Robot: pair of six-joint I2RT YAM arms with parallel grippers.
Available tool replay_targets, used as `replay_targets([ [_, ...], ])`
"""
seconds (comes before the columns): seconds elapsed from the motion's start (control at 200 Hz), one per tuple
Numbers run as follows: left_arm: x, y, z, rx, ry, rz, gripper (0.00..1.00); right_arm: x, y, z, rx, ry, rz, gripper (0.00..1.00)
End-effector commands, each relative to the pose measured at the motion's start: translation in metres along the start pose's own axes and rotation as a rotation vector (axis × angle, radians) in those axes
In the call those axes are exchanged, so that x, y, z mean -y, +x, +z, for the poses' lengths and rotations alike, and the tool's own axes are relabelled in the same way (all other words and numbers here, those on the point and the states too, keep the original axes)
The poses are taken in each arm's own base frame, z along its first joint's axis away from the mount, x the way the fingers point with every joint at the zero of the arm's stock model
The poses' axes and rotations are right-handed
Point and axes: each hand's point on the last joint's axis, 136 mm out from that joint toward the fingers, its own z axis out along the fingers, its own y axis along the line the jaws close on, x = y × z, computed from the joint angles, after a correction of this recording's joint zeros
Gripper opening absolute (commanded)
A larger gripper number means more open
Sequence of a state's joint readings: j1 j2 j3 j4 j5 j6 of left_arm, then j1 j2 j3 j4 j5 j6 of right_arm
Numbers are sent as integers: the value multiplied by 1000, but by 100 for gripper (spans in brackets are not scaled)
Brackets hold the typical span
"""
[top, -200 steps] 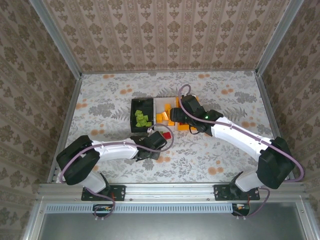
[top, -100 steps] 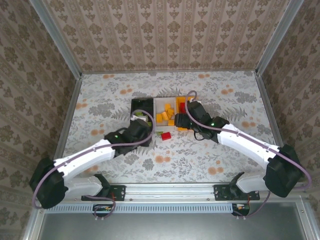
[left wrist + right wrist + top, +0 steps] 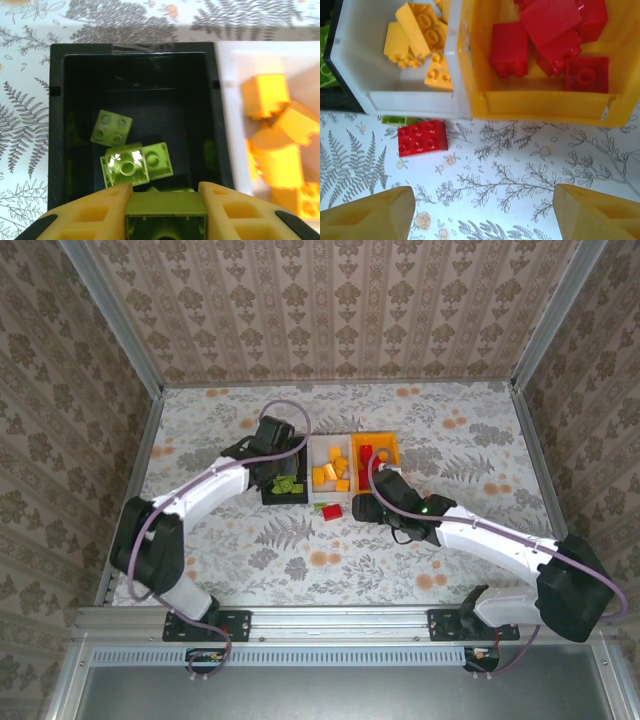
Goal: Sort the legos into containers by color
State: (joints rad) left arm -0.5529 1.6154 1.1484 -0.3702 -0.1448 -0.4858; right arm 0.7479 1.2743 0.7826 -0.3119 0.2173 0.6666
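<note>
Left hand grasped a green brick over the black bin, likely to drop it; right hand, released, faced the eleven-o'clock red brick.

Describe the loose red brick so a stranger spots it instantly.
Mid-table, a black bin, white bin and orange bin stand in a row. Just before the white bin's near wall lies one red brick. Unlike the other reds, it is outside the orange bin.
</note>
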Motion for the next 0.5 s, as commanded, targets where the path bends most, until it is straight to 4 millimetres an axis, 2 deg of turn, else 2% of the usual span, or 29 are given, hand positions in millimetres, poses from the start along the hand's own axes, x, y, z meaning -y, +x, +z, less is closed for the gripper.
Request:
replay_targets([
  [0.0, -2, -7, 14, -35, 3, -7, 43, -6, 8, -3, -5, -39, 4, 75],
  [0.095, 4, -9, 19, -49, 19, -18, 61, -13, 17, -2, -22, -66, -20, 75],
  [0.2, 16, -18, 6, -15, 62, -27, 76, -20, 22, 1, -29, -76, -43, 76],
  [0.4, 44, -33, -53, 92, 191, -18, 86, -35, 25, 19, -37, -66, -83, 76],
  [0.495, 48, -21, -80, 123, 241, -17, 89, -43, 26, 35, -52, -50, -104, 77],
])
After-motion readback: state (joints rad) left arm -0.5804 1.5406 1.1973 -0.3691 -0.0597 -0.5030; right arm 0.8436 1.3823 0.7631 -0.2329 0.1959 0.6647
